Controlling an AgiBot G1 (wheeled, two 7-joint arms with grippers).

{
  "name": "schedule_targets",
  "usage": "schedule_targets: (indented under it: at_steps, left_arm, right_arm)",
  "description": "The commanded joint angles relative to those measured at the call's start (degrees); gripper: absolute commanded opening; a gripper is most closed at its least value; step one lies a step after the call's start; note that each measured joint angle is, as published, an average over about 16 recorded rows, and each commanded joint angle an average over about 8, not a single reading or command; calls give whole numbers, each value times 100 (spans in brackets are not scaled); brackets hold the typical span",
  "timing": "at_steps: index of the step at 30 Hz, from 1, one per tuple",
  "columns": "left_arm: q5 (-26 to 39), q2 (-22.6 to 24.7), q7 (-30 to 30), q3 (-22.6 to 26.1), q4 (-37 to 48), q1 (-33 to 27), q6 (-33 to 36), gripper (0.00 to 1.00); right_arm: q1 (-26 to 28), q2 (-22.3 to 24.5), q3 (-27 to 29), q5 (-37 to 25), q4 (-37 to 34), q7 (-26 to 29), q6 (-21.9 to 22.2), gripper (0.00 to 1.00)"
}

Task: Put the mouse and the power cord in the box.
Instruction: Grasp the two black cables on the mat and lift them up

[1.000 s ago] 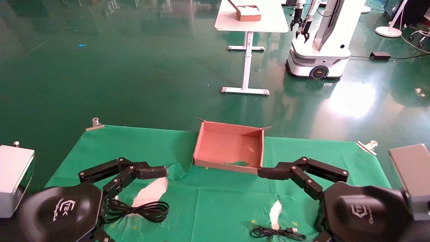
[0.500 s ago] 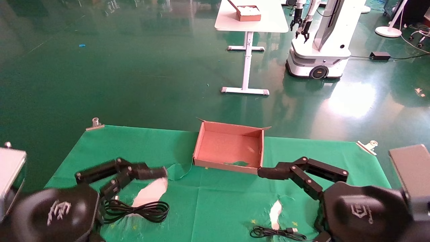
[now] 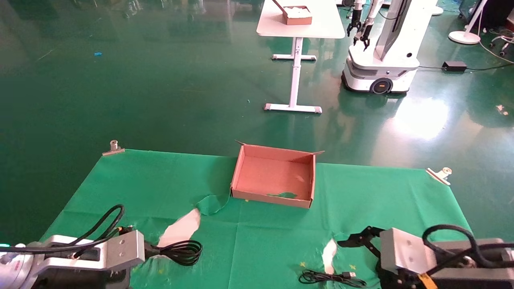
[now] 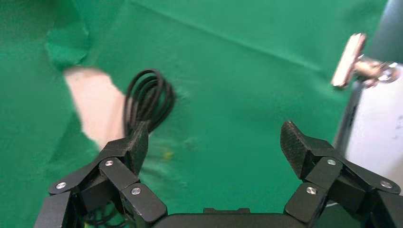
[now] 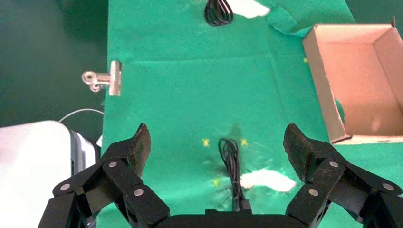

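Observation:
The brown cardboard box stands empty at the middle back of the green cloth, also in the right wrist view as box. The power cord lies coiled at the near left. My left gripper hangs open above the cloth, one finger beside the power cord. A thin black USB cable lies at the near right. My right gripper is open over this cable. The mouse itself is out of view.
Metal clips pin the cloth's far corners. Torn patches show white beneath the cloth. Beyond the table, on the green floor, stand a white table and another robot.
Both arms have drawn back toward the near edge and turned their grippers down over the cloth; earlier the fingers reached forward toward the box. Both cables and the box lie as before.

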Motion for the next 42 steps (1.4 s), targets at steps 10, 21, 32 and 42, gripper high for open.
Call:
schedule_targets:
  at_steps: [10,21,32,42]
  left_arm:
    - [934,318,-71,300,33,-230,-247,100]
    - [3305,1445,-488,1045,424,-392,-1061,100]
    - [4097,2067,-580,1294,1240,-561,-1448,100]
    - [4178,2179,-473,1333,1502,-631,-1536,100]
  right_arm:
    - [77,-74,-76,-170,-113,78,-4,100]
    - [-48,79,16,68,-123,163,-32,100]
    - [-280,199,48,177,-132,128,2,100]
    - [-216,-127,-369,-983,-172,-72,298,100]
